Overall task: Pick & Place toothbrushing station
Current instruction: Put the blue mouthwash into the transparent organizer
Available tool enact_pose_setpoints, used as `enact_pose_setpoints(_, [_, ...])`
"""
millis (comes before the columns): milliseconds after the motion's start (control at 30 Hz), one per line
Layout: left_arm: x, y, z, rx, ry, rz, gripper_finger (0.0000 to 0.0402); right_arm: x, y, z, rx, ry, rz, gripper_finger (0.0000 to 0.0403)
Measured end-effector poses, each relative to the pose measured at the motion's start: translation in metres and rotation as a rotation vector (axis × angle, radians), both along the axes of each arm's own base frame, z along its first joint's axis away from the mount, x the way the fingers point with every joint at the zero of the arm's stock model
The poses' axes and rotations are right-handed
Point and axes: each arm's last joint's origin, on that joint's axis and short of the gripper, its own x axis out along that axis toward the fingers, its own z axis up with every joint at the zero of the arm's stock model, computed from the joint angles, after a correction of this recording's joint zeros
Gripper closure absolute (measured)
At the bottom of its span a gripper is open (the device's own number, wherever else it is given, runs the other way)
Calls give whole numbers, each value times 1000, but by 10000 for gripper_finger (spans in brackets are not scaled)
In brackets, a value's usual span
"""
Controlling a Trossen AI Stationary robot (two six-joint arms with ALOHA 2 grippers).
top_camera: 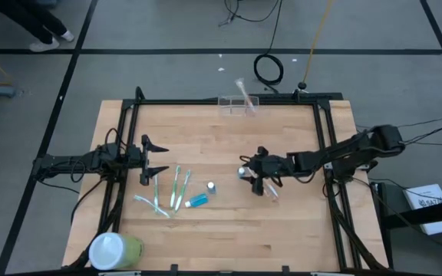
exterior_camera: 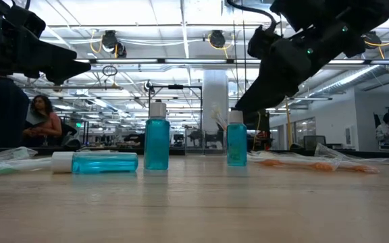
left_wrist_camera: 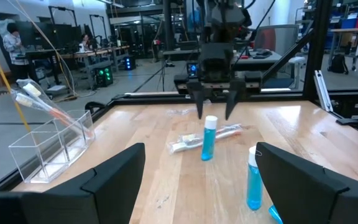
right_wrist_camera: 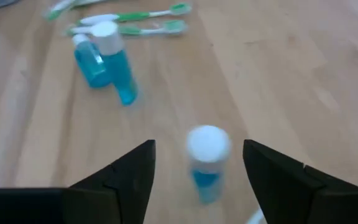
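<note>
The toothbrushing station is a clear holder (top_camera: pixel 239 104) (left_wrist_camera: pixel 48 149) at the table's far edge, with one toothbrush (left_wrist_camera: pixel 42 102) leaning in it. A small blue bottle with a white cap (top_camera: pixel 243 172) (right_wrist_camera: pixel 207 158) stands upright mid-table. My right gripper (top_camera: pixel 252 173) (left_wrist_camera: pixel 214 114) is open just above it. Its fingers stand either side of the cap without touching. My left gripper (top_camera: pixel 166 159) waits open at the table's left, level above the wood.
Green toothbrushes (top_camera: pixel 167 188) lie left of centre, beside one standing blue bottle (top_camera: pixel 210 186) and one lying (top_camera: pixel 198 201). A wrapped orange toothbrush (top_camera: pixel 271 189) lies under the right gripper. A big green cylinder with a white lid (top_camera: pixel 113 250) stands at the near left corner.
</note>
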Motion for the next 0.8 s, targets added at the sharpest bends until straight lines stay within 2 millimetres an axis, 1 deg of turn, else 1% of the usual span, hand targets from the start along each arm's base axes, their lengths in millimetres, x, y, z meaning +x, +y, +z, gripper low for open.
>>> enact_pose_setpoints(67, [0,0,0,0,1,0,91,4,0,-3,4,-20,-27,173])
enact_pose_setpoints(167, [0,0,0,0,1,0,91,5,0,-9,10,3,-33,184])
enact_pose_setpoints(567, [0,0,0,0,1,0,91,5,-1,-9,-10,3,-79,218])
enact_pose_setpoints(800, [0,0,0,0,0,0,91,4,-1,-9,-7,7,-84,251])
